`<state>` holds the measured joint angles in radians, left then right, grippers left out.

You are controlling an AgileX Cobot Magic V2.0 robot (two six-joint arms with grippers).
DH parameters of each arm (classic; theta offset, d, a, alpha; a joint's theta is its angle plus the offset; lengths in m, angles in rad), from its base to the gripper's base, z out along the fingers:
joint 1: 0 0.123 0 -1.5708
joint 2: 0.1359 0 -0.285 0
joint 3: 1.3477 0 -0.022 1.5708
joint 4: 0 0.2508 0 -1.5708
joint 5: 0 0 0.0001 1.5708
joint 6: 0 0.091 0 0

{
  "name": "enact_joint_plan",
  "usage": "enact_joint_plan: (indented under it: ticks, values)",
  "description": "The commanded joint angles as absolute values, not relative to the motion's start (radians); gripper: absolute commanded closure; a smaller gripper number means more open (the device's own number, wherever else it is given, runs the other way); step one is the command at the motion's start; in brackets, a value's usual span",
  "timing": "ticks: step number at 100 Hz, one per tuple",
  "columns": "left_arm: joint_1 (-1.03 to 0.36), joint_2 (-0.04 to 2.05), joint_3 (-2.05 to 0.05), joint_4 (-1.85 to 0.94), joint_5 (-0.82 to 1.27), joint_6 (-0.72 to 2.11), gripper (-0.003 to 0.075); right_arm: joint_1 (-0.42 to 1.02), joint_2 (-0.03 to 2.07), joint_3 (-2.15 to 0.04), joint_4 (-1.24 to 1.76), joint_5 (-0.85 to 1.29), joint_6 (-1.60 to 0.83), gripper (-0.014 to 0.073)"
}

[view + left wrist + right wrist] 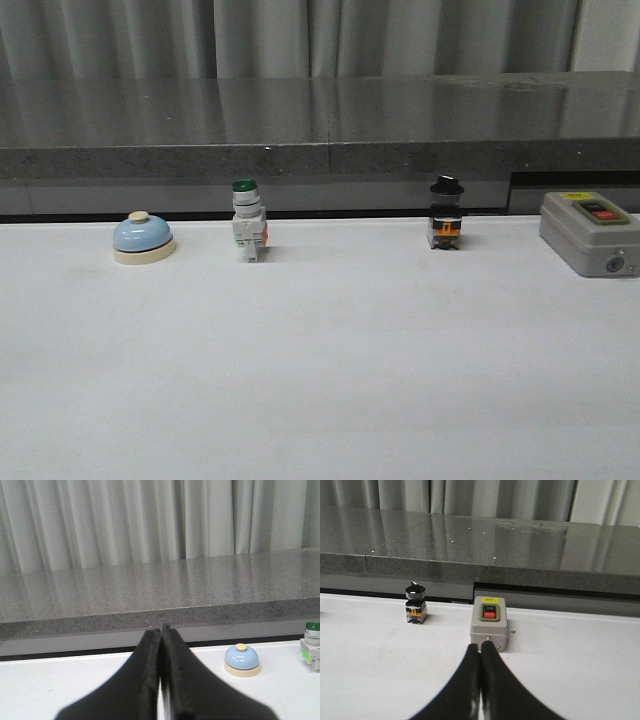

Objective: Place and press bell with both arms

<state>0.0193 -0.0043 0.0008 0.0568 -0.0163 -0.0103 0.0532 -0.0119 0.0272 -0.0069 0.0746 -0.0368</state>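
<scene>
A long grey counter [320, 130] runs behind the white table [320, 380], so everything small is lined up along the table's far edge, leaving open surface in front, presumably as room for the arms to work. At the right end sits a grey switch box [588, 232] with on and off buttons. The left gripper [162, 630] has its fingers pressed together, holding nothing, and points toward the counter with the bell off to one side of its line. The right gripper [480, 647] is likewise closed and empty, aimed at the switch box; neither arm shows in the front view, which suggests both are parked back. The green-capped switch [248, 232] and black-capped switch [446, 225] stand upright between the ends. The bell [142, 239] rests at the left end, nearest the left arm, which looks best placed to reach it.
</scene>
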Motion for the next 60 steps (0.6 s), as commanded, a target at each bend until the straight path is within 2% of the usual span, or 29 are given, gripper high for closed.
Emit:
enact_joint_plan:
  ticks: [1,33,60]
  values:
    - [0.021,-0.035,0.043,0.052,-0.096,-0.019,0.0741,0.047,-0.028,0.012,-0.016,-0.01,-0.04,0.0654]
    - [0.021,-0.035,0.043,0.052,-0.087,-0.019,0.0741,0.047,-0.028,0.012,-0.016,-0.01,-0.04,0.0654]
    - [0.021,-0.007,0.007,-0.041,0.039,-0.019,0.0741,0.047,-0.028,0.012,-0.016,-0.01,-0.04,0.0654]
